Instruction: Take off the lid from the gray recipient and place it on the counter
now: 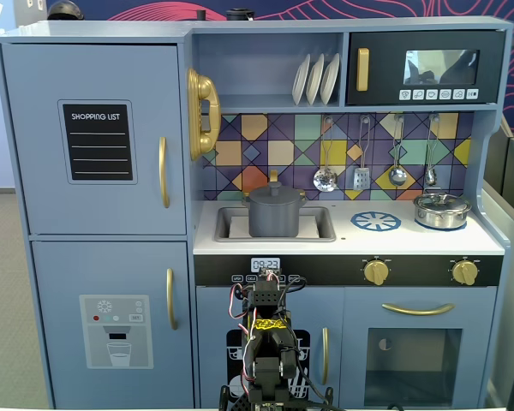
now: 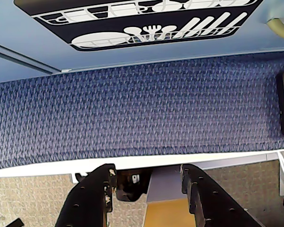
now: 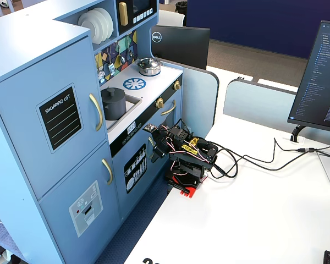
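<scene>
Clearly the lid (image 1: 274, 191) sits on the gray recipient (image 1: 274, 218) in the sink, left of the burner print (image 1: 376, 222). Below it, the empty pincer (image 2: 149, 182) is spread. Lifting off-centre risks tipping the recipient.

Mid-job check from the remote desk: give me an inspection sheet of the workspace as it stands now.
Surface: white counter bare apart from its burner print and a pot; the arm's white table carries its base.
Job's things: gray recipient stands in the sink recess, lid on it.
Clutter: silver pot on the counter's right in a fixed view; utensils hang on the backsplash; plates on the shelf.
Grippers: gripper open, empty, low before the kitchen front, aimed at blue carpet.
Cables: black leads trail across the table.
Surroundings: monitors, desk partitions.
</scene>
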You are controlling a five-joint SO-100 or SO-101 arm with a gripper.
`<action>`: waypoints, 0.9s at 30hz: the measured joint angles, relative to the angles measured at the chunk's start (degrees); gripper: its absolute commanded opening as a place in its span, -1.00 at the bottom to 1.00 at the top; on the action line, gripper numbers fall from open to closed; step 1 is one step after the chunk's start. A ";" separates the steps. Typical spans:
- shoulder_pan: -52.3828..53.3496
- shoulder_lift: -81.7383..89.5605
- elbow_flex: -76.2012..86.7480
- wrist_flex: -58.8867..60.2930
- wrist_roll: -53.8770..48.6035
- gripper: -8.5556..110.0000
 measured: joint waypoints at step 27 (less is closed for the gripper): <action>5.36 -3.16 -14.06 -10.72 1.67 -0.85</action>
